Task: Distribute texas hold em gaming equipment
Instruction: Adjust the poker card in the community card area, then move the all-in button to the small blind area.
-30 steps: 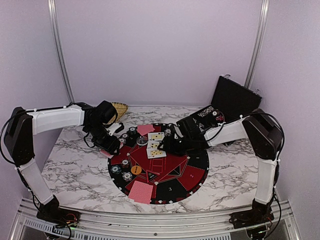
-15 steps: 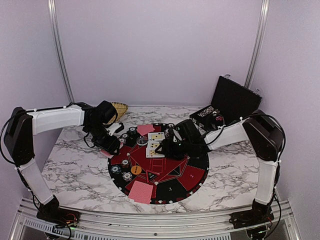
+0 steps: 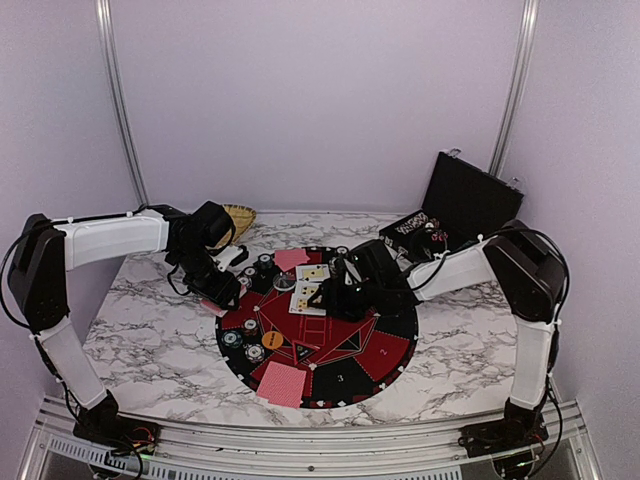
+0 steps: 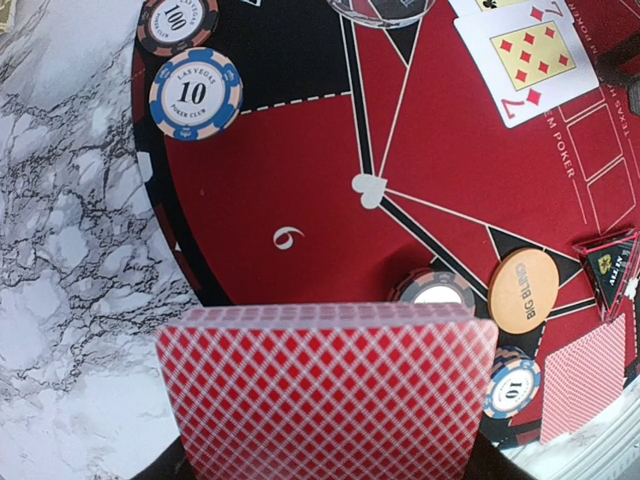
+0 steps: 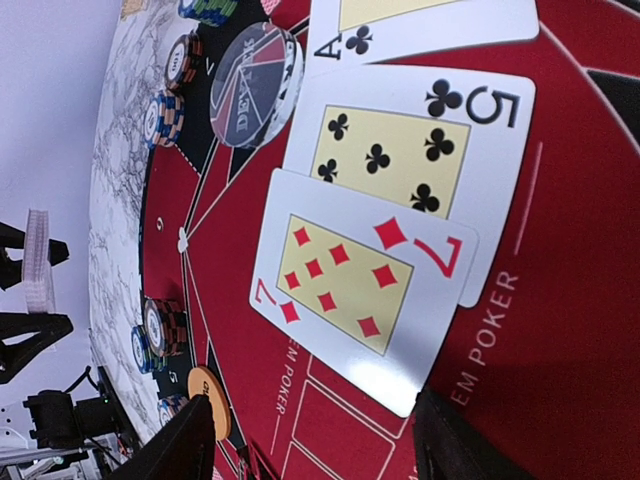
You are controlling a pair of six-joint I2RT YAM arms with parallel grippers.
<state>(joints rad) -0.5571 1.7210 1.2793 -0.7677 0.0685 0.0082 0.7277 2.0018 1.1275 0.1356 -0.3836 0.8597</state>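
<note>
My left gripper (image 3: pixel 218 291) is shut on a deck of red-backed playing cards (image 4: pixel 330 390) and holds it over the left edge of the round red-and-black mat (image 3: pixel 380 350). Its fingers are hidden behind the deck. My right gripper (image 5: pixel 320 450) is open and empty, low over the mat just beside three overlapping face-up cards: the seven of diamonds (image 5: pixel 360 290), the five of clubs (image 5: pixel 410 150) and an ace of clubs (image 5: pixel 420 20). Chip stacks (image 4: pixel 195 93) lie along the mat's left rim, near an orange disc (image 4: pixel 523 290) and a clear dealer disc (image 5: pixel 255 85).
Face-down red-backed cards lie at the mat's near edge (image 3: pixel 283 383) and far edge (image 3: pixel 291 259). An open black case (image 3: pixel 470 200) stands at the back right. A yellow woven item (image 3: pixel 240 215) sits at the back left. White marble table (image 3: pixel 150 340) surrounds the mat.
My right arm has shifted slightly left and its gripper has come closer to the face-up cards. The left arm and its deck have not moved.
</note>
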